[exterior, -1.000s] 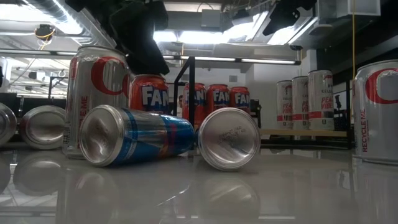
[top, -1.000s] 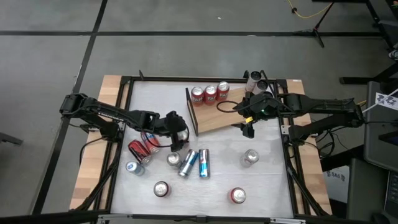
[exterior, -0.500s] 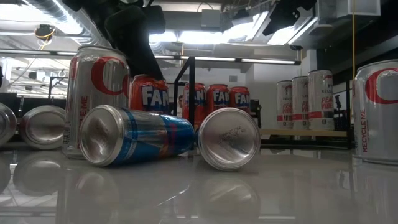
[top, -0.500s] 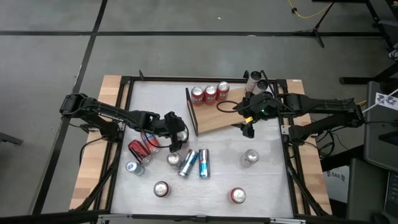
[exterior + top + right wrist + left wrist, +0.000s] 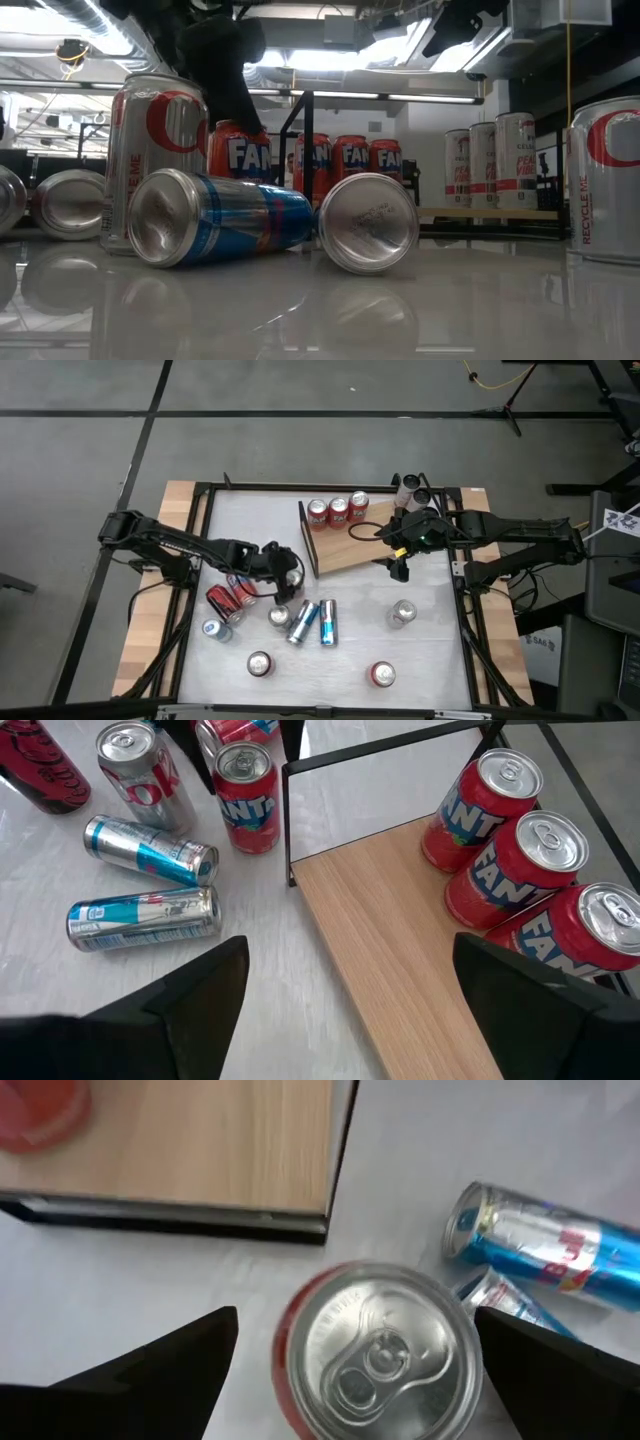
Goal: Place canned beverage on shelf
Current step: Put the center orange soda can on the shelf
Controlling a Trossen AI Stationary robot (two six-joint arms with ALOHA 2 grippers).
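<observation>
An upright red Fanta can (image 5: 375,1350) stands on the white table just off the near left corner of the shelf (image 5: 350,550). The shelf is a wood-grain board with a dark upright rail (image 5: 307,540) on its left edge. My left gripper (image 5: 357,1315) hovers over the can, open and slanting down, one finger on each side of the can's top. The right wrist view shows the same can (image 5: 250,795). Three Fanta cans (image 5: 338,510) stand on the shelf's far end. My right gripper (image 5: 400,565) waits open above the shelf's right part.
Two blue-and-silver cans (image 5: 315,622) lie just near of the Fanta can, and red cans (image 5: 225,598) lie to its left. More upright cans (image 5: 259,663) (image 5: 382,674) (image 5: 403,613) stand nearer the front. Tall pale cans (image 5: 410,485) stand at the back right. The middle of the shelf board (image 5: 400,960) is bare.
My left gripper has come down a little toward the Fanta can, still open.
</observation>
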